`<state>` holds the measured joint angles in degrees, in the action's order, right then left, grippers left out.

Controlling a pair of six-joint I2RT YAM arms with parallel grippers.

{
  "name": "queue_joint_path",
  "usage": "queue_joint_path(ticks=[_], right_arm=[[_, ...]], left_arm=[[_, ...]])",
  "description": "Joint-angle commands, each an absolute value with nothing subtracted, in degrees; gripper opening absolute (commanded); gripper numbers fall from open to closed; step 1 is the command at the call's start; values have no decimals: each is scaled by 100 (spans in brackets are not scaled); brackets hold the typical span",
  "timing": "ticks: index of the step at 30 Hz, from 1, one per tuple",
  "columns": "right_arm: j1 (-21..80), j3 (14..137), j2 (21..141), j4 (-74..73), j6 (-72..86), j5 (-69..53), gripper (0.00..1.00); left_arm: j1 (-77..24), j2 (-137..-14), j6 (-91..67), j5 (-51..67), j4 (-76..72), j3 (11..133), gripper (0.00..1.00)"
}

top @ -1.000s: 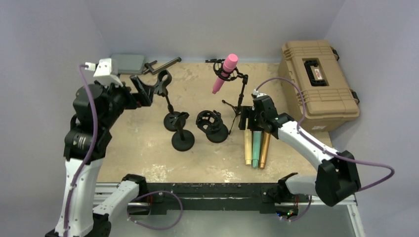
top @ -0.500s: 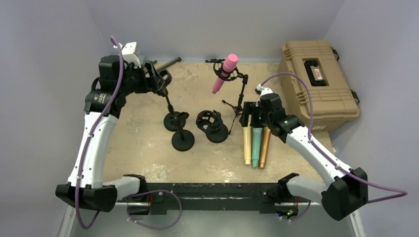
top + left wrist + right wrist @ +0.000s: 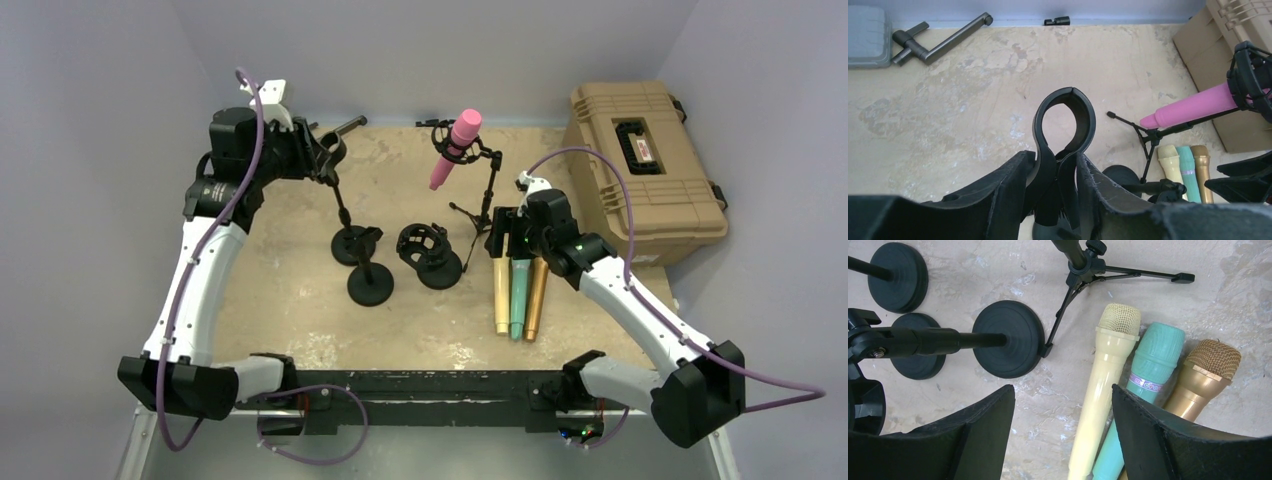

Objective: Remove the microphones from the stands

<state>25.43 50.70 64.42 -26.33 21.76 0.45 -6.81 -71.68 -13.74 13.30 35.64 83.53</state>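
The pink microphone [image 3: 455, 148] sits tilted in a black shock mount on top of a tripod stand [image 3: 485, 205] at the back middle; in the left wrist view the pink microphone [image 3: 1193, 106] shows at the right. My left gripper [image 3: 325, 160] is far from it, at the back left. There my left gripper [image 3: 1055, 157] is shut on the pinch handles of an empty black stand clip [image 3: 1065, 115]. My right gripper [image 3: 503, 235] hovers open by the tripod's feet, and in its wrist view the right gripper [image 3: 1063, 395] holds nothing.
A cream microphone [image 3: 1105, 375], a teal one [image 3: 1148, 370] and a gold one [image 3: 1200, 375] lie side by side under my right gripper. Round-base stands [image 3: 370, 285] and a shock-mount stand [image 3: 430, 250] crowd the middle. A tan case [image 3: 645, 160] sits at the right.
My left arm moved down and across to the empty stand's clip, and its jaws closed on the clip handles. My right arm rose slightly.
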Motion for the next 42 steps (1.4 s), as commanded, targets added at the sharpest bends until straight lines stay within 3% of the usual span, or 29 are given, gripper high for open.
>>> queue_joint_path(ticks=[1, 5, 11, 42], right_arm=[[2523, 5242, 6313, -2661, 2075, 11, 69], [2527, 5246, 6254, -2671, 2074, 14, 68], [2529, 5266, 6265, -2698, 2057, 10, 68], [2530, 5038, 6204, -2581, 2065, 62, 68]], left_arm=[[-646, -7275, -1154, 1326, 3481, 7784, 35], [-642, -7291, -1152, 1388, 3401, 7427, 27], [-643, -7240, -1113, 1394, 3311, 6961, 24], [-1055, -7568, -1718, 997, 3273, 5715, 20]])
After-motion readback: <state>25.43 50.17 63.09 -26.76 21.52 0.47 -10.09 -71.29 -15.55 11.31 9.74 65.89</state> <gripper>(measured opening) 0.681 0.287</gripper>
